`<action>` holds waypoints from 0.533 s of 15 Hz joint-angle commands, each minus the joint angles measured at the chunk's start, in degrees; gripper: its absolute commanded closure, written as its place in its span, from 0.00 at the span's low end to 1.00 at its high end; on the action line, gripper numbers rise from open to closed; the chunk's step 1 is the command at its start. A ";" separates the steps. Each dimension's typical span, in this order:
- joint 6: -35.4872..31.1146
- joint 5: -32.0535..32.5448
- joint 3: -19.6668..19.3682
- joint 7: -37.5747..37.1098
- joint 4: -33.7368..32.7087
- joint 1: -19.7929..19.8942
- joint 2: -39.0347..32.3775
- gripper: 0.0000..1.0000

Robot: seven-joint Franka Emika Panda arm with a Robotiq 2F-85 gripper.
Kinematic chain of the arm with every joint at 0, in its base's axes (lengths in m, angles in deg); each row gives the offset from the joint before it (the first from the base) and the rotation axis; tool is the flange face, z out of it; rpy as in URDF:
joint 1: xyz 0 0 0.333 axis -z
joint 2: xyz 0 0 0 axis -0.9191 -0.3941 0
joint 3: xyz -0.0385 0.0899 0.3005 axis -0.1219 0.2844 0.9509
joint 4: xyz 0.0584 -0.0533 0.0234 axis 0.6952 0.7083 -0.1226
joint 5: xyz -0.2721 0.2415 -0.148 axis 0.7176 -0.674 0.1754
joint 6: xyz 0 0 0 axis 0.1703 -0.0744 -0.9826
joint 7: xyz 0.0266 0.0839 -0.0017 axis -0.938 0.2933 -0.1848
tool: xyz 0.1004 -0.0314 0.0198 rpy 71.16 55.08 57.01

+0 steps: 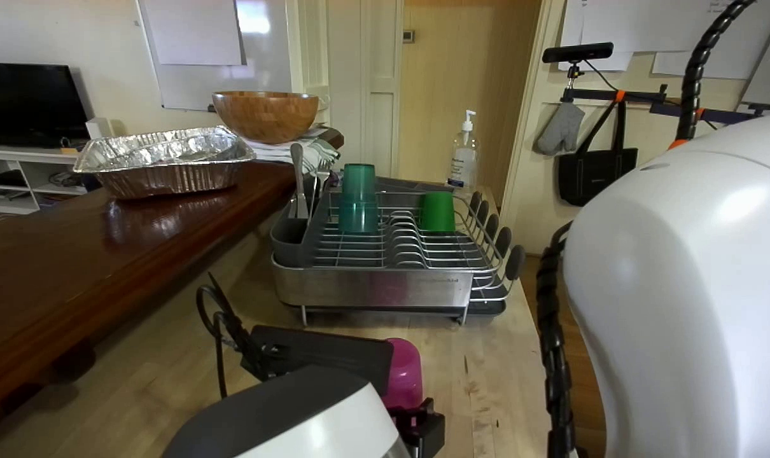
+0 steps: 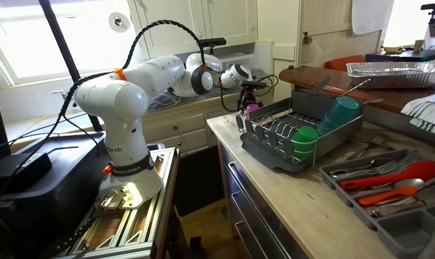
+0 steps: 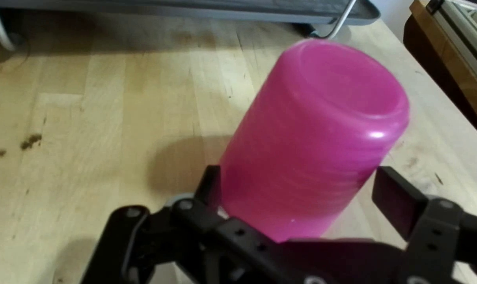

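Note:
A pink cup (image 3: 313, 138) stands upside down on the wooden counter (image 3: 104, 118), its closed base facing up. My gripper (image 3: 297, 171) is open around it, low on its sides. The left finger pad is against or very close to the cup's wall; a gap separates the right pad (image 3: 398, 201) from it. In both exterior views the cup shows beside the wrist: the pink cup (image 1: 405, 372) is partly covered by the camera mount, and the pink cup (image 2: 251, 108) sits under the gripper (image 2: 249, 102). The cup's rim is hidden in the wrist view.
A dish rack (image 1: 372, 286) stands just beyond the cup, holding teal cups (image 1: 358, 200), a green cup (image 1: 437, 212) and utensils. A raised brown ledge (image 1: 168, 216) runs alongside with a foil tray (image 1: 168, 159). A cutlery tray (image 2: 401, 230) lies past the rack.

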 commanded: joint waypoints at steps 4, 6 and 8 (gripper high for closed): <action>0.65 -0.83 0.27 -10.13 -1.88 0.72 -1.07 0.00; 0.80 -0.72 0.31 -11.71 -1.67 0.70 -1.05 0.20; 0.73 -0.77 0.46 -12.87 -1.63 0.81 -0.96 0.32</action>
